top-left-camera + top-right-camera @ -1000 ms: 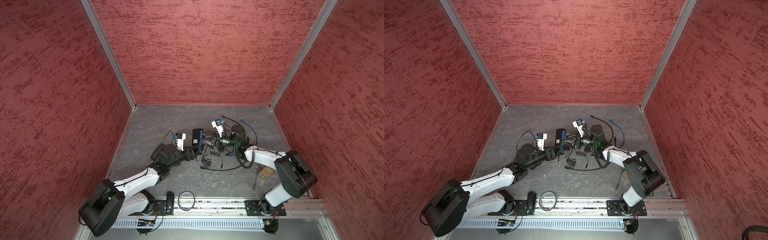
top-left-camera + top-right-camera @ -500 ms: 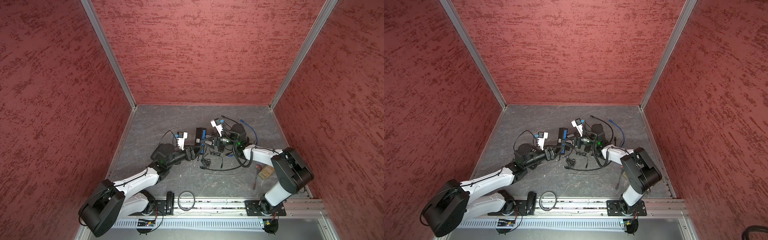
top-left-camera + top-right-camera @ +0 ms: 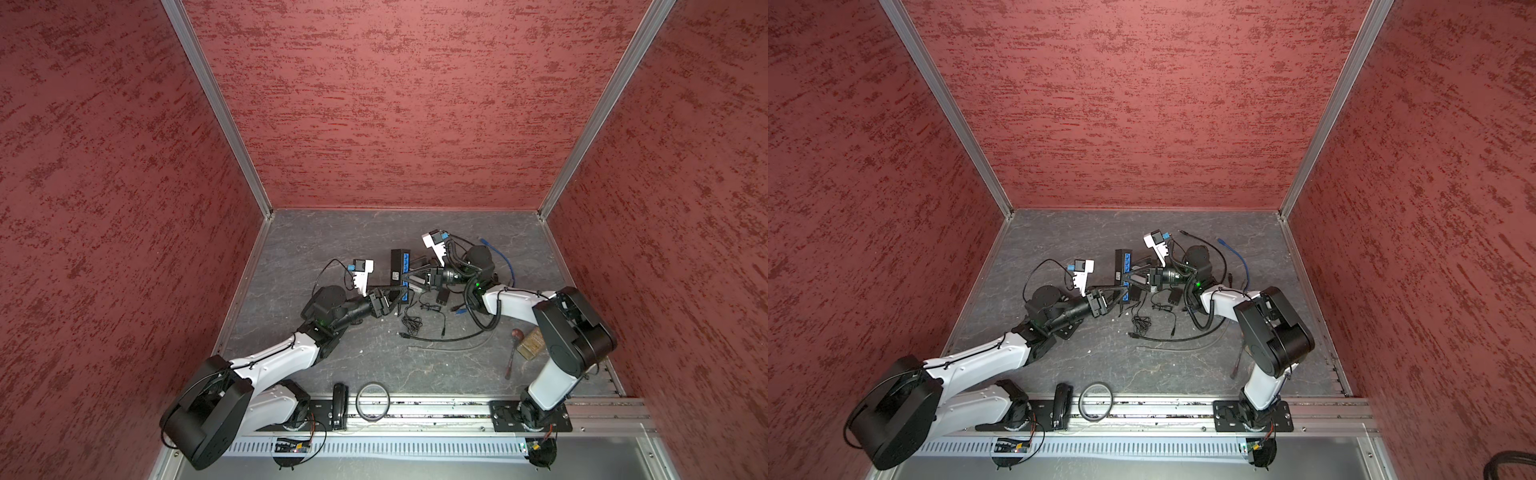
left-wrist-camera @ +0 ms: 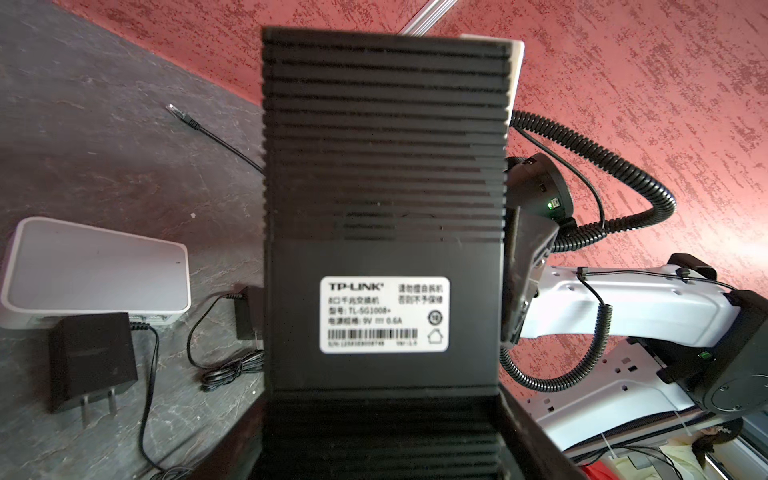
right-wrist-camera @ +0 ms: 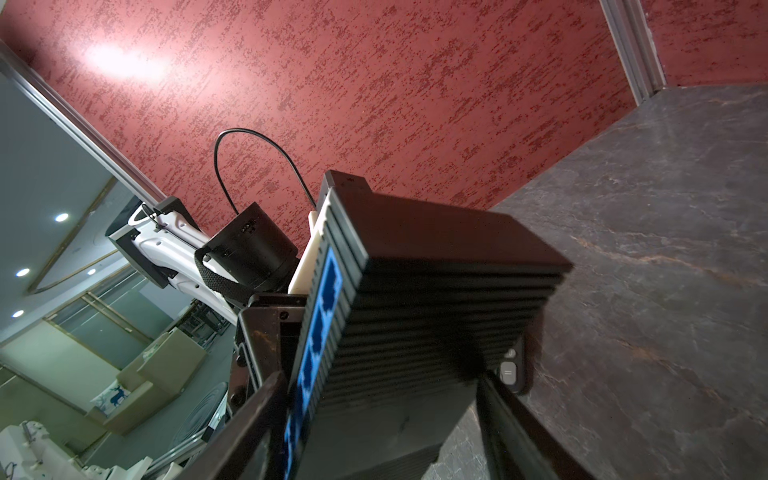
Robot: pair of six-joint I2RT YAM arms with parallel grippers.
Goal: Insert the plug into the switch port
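In both top views the black switch [image 3: 400, 262] [image 3: 1122, 261] was up on its narrow edge over the bench [image 3: 353, 357], its blue ports [image 3: 405, 262] turned toward the right end effector [image 3: 410, 277]. The left end effector [image 3: 401, 292] was clamped on the black switch's near end. The right end effector straddled that same end from the opposite side, and whether it pressed on the casing could not be told. A black cable's plug [image 3: 1182, 232] lay on the bench behind the right end effector, past its wrist and well apart from both. A blue cable [image 3: 505, 262] lay near it.

In the left wrist view the black switch filled the gap between the left end effector's fingers [image 4: 525, 428], label side to the camera and both fingers flush against its long sides. The plug [image 4: 172, 109] lay on the bench beyond the fingertips, apart from the black switch. A white switch [image 4: 95, 270] and a black power adapter [image 4: 91, 357] sat off to one side of the end effector, just beside each other.

In the right wrist view the black switch [image 5: 436, 266] ran out from between the right end effector's fingers [image 5: 515, 419]: one finger crossed the blue port face, the other stood at the opposite side. Contact was unclear.
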